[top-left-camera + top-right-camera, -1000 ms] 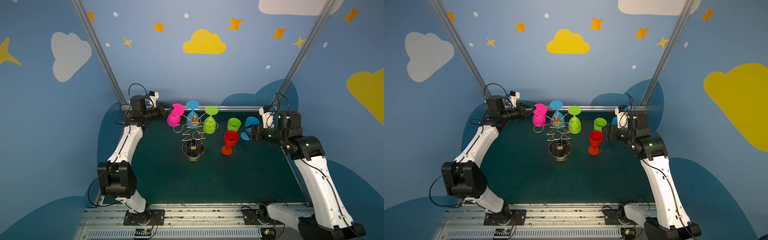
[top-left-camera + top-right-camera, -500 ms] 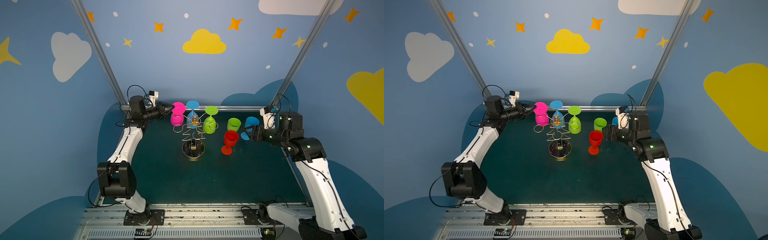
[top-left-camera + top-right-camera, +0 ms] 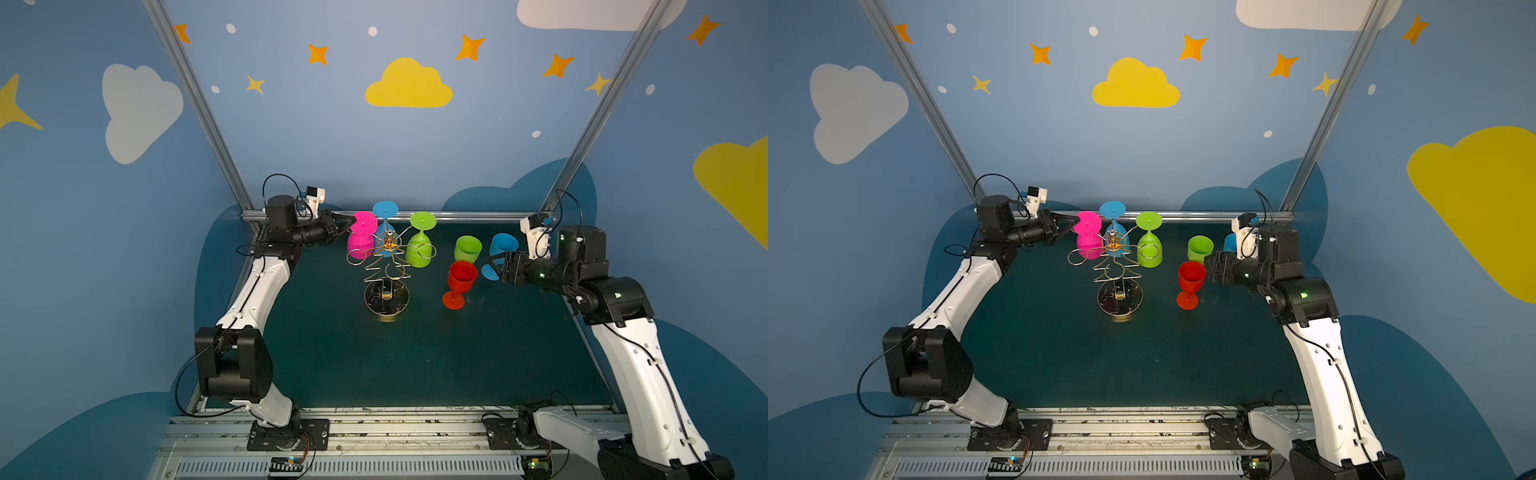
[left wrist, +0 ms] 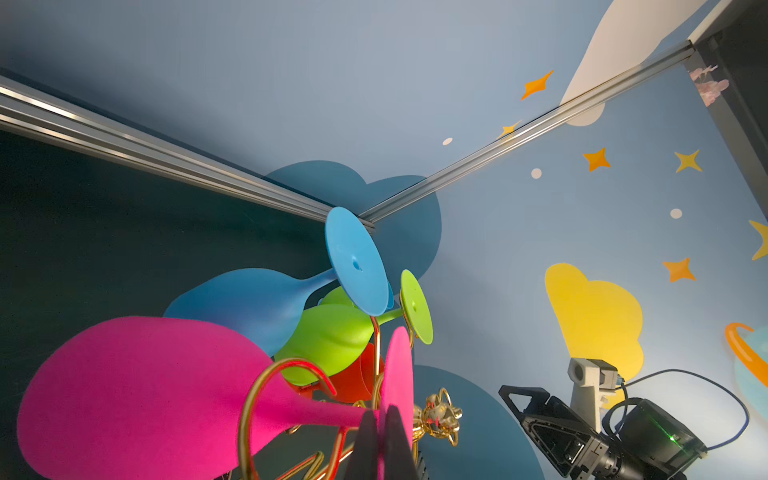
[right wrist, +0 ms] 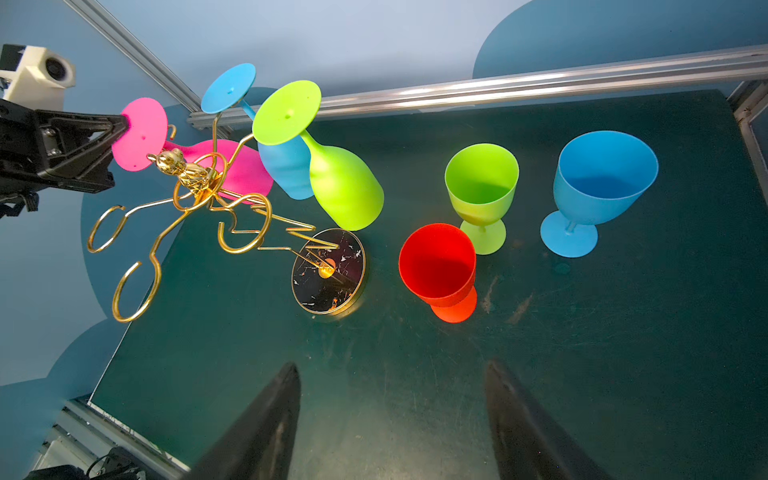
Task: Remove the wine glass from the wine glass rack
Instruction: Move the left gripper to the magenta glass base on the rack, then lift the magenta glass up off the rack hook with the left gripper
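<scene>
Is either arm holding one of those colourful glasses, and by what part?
The left gripper pinches the pink wine glass by the edge of its round foot; the right gripper holds nothing.

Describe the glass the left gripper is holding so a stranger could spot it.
Find the gold wire rack at the back of the table. Of three glasses hanging upside down on it, it is the pink wine glass, foot pinched by the left gripper; the blue glass and green glass beside it hang free.

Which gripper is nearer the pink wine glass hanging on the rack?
Left. The left gripper is shut on the pink wine glass at its foot rim; the right gripper is open over the mat, beyond the rack and the red glass.
</scene>
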